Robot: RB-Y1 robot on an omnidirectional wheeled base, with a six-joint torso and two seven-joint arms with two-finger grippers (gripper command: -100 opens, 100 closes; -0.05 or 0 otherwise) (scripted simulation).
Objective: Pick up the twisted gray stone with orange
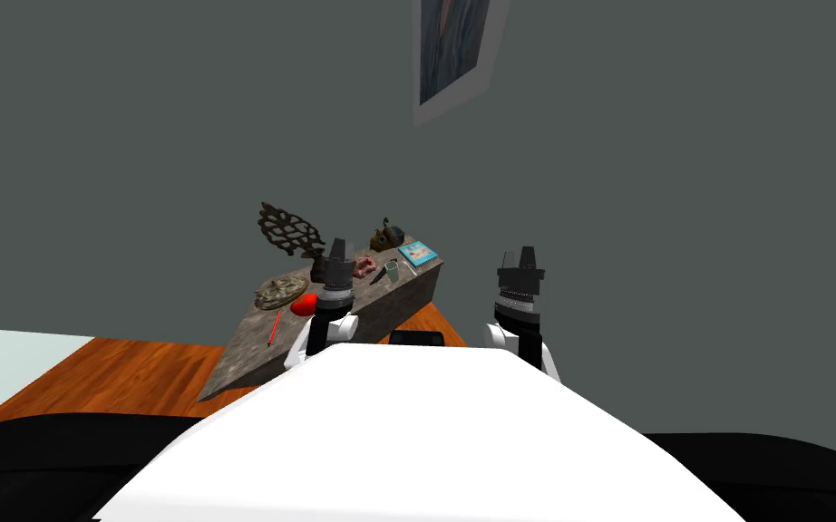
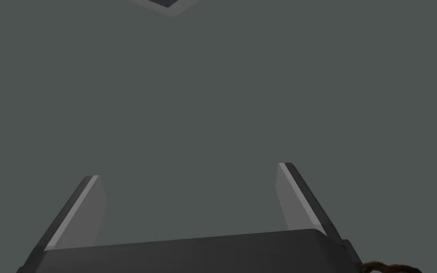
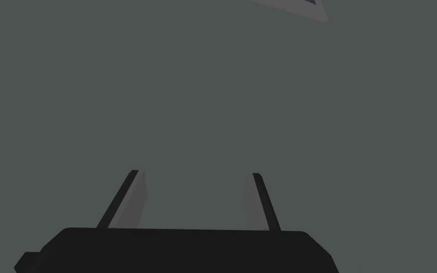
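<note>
Stone (image 1: 385, 238): taken to be the small dark grey lump with orange-brown on it, at the far end of the table (image 1: 248, 352), by the back edge, just beside a blue-edged flat card (image 1: 418, 253). It was too small to confirm the twist. A green cup (image 1: 392, 270) and a pink lump (image 1: 364, 266) sat near it, on my side.

Left end effector (image 2: 188, 169) was wide open and empty, aimed at the grey wall. Right end effector (image 3: 195, 172) was likewise open with nothing held, raised beyond the table's far end.

Risks, as judged:
- A tan-grey lump (image 1: 280, 292) at the near end could be mistaken for the target.
- Reaching across might knock the cup or the pink lump.
- Thin blade fingers could slip on an irregular shape and push it off the back edge.

Writing: none legible. The card showed coloured patches only.
</note>
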